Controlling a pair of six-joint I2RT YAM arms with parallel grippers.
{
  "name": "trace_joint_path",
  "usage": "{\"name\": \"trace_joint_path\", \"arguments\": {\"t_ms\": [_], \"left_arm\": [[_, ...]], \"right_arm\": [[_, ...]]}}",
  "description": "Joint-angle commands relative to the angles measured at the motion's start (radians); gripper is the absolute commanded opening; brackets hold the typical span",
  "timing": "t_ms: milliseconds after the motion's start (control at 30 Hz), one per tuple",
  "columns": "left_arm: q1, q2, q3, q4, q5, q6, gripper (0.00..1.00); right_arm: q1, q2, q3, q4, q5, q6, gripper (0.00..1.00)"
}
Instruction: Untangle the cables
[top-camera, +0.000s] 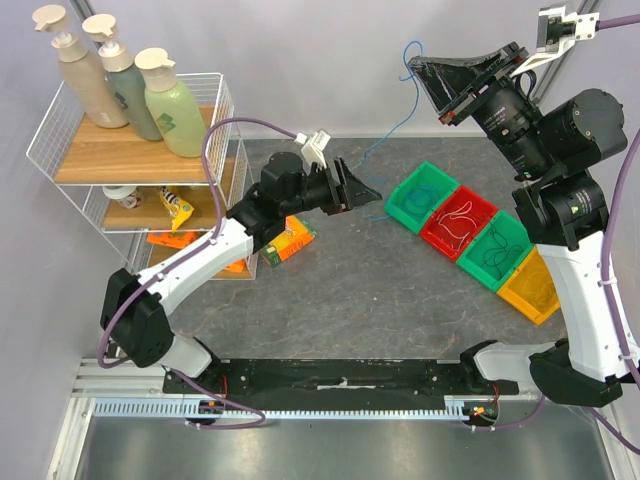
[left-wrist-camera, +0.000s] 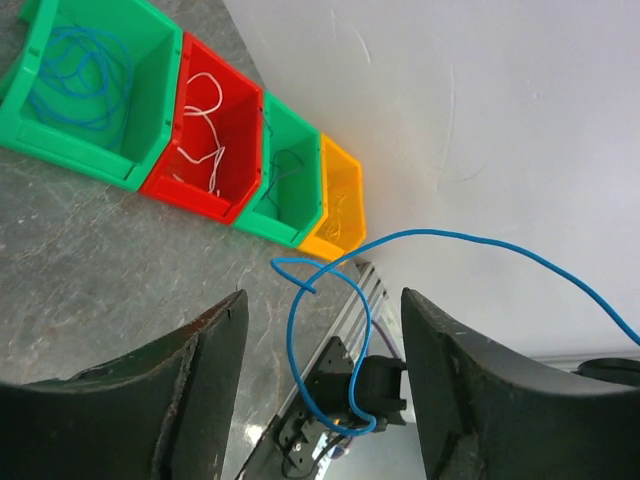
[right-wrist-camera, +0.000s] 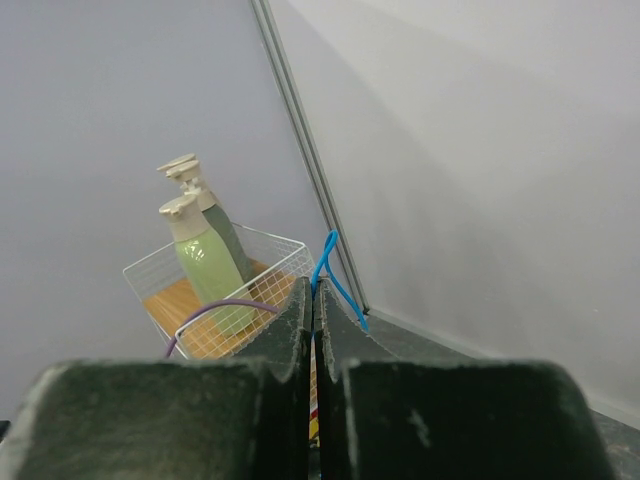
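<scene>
Right gripper (right-wrist-camera: 312, 300): up high at the far side, both fingers pressed together on one blue cable (left-wrist-camera: 450, 233), pinched right at the tips!
Blue cable: one strand, trailing down from that pinch towards the table (top-camera: 350, 300). Its lower loop curls in the gap between the left fingers (left-wrist-camera: 210, 380), touching neither.
Left gripper (left-wrist-camera: 322, 310): at mid height over the table, fingers spread wide, nothing clamped.
Bins: four in a row. That's a first green bin (left-wrist-camera: 150, 60), a red bin (left-wrist-camera: 240, 150), a second green bin (left-wrist-camera: 300, 190) and a yellow bin (left-wrist-camera: 345, 180).
Sorted cables: blue coils (left-wrist-camera: 75, 75) in the first green bin, strand count unclear; one white cable (left-wrist-camera: 205, 125) in the red bin; the other two bins are too faint to read.
Bottles (top-camera: 170, 105): three pump bottles on top of the wire shelf (top-camera: 60, 120).
</scene>
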Motion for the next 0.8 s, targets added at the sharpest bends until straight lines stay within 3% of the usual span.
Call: {"name": "trace_joint_path", "arguments": {"t_ms": [0, 233, 767], "left_arm": [[-0.063, -0.053, -0.009, -0.139, -0.03, 0.1, 0.71], [-0.112, -0.15, -0.061, -0.176, -0.233, 0.206, 0.79], [-0.14, -0.115, -0.035, -0.164, -0.266, 0.182, 0.8]], "right_arm": [[-0.003, -0.002, 0.022, 0.026, -0.005, 0.001, 0.0], [-0.003, 0.006, 0.022, 0.03, -0.014, 0.007, 0.0], [-0.003, 0.007, 0.019, 0.044, -0.031, 0.043, 0.0]]}}
